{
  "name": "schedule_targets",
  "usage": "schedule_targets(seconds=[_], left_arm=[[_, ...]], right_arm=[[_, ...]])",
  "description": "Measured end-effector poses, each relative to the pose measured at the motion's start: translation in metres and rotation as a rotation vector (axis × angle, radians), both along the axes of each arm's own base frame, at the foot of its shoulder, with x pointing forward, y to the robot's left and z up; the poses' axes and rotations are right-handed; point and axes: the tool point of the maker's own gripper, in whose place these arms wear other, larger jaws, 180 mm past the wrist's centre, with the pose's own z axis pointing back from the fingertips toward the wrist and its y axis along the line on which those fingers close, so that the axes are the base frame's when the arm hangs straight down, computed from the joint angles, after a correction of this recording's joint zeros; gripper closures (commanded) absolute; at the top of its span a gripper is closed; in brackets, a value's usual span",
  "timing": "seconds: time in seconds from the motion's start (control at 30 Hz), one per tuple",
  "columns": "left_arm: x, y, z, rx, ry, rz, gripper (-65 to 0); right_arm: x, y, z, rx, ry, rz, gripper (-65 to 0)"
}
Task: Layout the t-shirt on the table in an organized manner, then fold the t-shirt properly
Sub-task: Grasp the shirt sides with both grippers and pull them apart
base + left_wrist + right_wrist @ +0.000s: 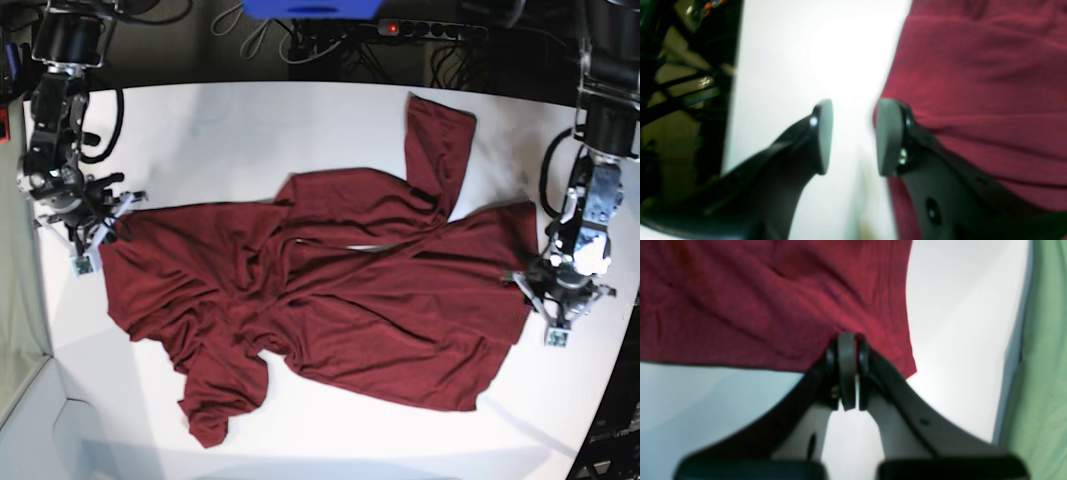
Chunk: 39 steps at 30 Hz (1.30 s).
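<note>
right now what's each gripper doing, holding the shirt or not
left gripper: open, empty, beside the t-shirt edge.
right gripper: shut on the t-shirt's corner.

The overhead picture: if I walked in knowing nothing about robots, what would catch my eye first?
A dark red t-shirt sprawls rumpled across the middle of the white table, one sleeve pointing toward the far edge. An arm stands at each side of it: the right gripper, at the picture's left, has its jaws shut on the shirt's edge. The left gripper, at the picture's right, has open jaws beside the opposite edge.
</note>
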Motion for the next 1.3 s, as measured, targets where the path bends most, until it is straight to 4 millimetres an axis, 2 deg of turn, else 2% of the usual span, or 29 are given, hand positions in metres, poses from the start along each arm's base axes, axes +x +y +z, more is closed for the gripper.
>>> schedule_targets(seconds=[0.1, 0.2, 0.3, 0.37, 0.43, 0.63, 0.77, 1.03, 1.2, 1.3], left_arm=[[-0.016, 0.000, -0.026, -0.013, 0.076, 0.018, -21.5], [-0.023, 0.001, -0.046, -0.026, 0.121, 0.047, -21.5], [-0.026, 0.003, -0.053, -0.028, 0.132, 0.056, -21.5], [-0.027, 0.007, -0.055, -0.025, 0.141, 0.064, -21.5], [-0.026, 0.005, -0.054, -0.027, 0.131, 0.060, -21.5], [-0.024, 0.009, -0.050, -0.018, 0.111, 0.057, -21.5], [-0.026, 0.013, -0.055, -0.016, 0.121, 0.067, -21.5], [-0.025, 0.014, -0.053, -0.020, 0.121, 0.073, -21.5], [-0.018, 0.009, -0.038, -0.026, 0.084, 0.052, -21.5], [-0.008, 0.004, -0.013, -0.013, 0.020, 0.017, -21.4]], right_arm=[[0.004, 0.017, -0.004, 0.005, 0.008, 0.042, 0.0], [0.003, 0.028, -0.017, 0.030, 0.034, 0.064, 0.0], [-0.005, 0.029, -0.033, 0.044, 0.080, 0.059, 0.0], [-0.005, 0.028, -0.035, 0.051, 0.076, 0.058, 0.0], [-0.005, 0.026, -0.036, 0.050, 0.076, 0.055, 0.0], [-0.036, 0.007, -0.044, 0.021, 0.093, 0.071, 0.0], [-0.053, 0.003, -0.046, 0.002, 0.130, 0.191, 0.0], [-0.078, -0.014, -0.048, -0.033, 0.182, 0.265, 0.0], [-0.096, -0.030, -0.041, -0.131, 0.266, 0.332, 0.0], [-0.115, -0.050, -0.031, -0.225, 0.338, 0.303, 0.0]])
